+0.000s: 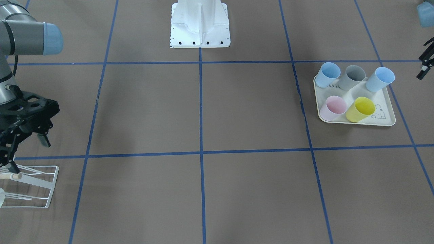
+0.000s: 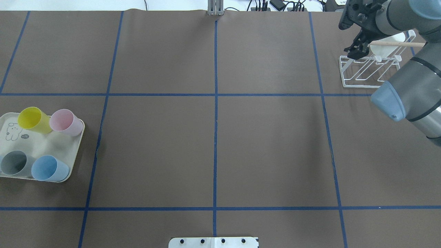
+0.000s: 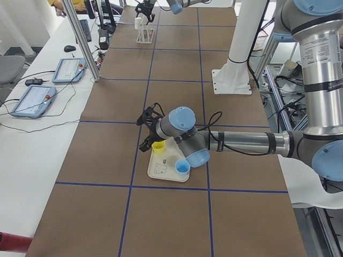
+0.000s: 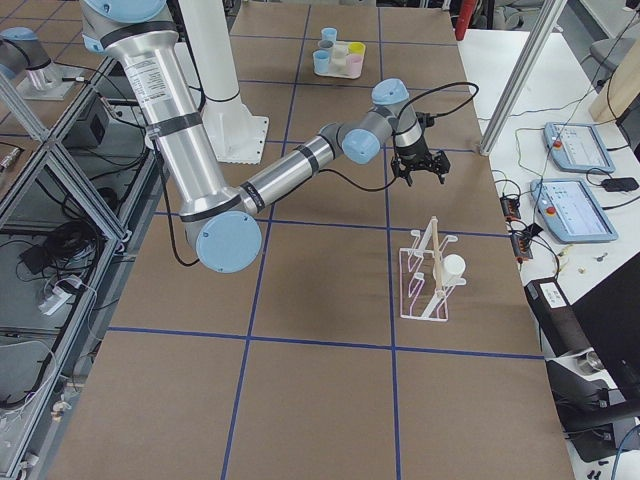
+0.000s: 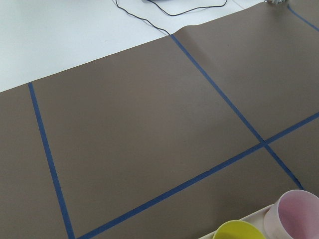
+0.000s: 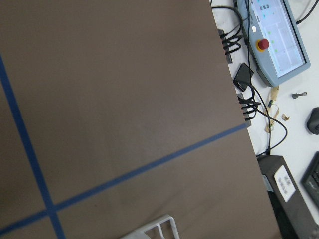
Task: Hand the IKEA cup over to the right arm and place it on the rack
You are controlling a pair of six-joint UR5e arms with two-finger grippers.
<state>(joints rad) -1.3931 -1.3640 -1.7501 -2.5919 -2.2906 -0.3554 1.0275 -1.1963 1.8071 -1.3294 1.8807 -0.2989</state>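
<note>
Nearest the robot is the cream tray (image 2: 44, 144) with the yellow cup (image 2: 33, 120), pink cup (image 2: 66, 122), grey cup (image 2: 15, 162) and two blue cups (image 2: 50, 168) lying on it. The left gripper (image 3: 143, 133) hangs just beside the yellow one. Only a sliver of it makes the front view, so I can't tell if its jaws are spread or not.

Way over at the far edge, a white cup (image 4: 455, 268) is already on the rack (image 4: 420, 290), so I'd say the step in hand is getting the right arm (image 4: 300, 165) clear. The right gripper (image 4: 420, 178) is above the rack's end toward the table's middle, jaws spread wide with nothing in them. To do this well, I'd go straight up first and only then swing off. Those spread fingers sit close to the wooden dowel (image 2: 396, 44) and the upturned prongs, and a light wire rack would probably slide or tip if clipped.

The white cup sits on the rack's far side, just beside the dowel. It's lying over rather than upright, with its long axis running sideways along the dowel and tilted up a little. The round end faces outward — it looks like the closed base, but I can't say for sure.
</note>
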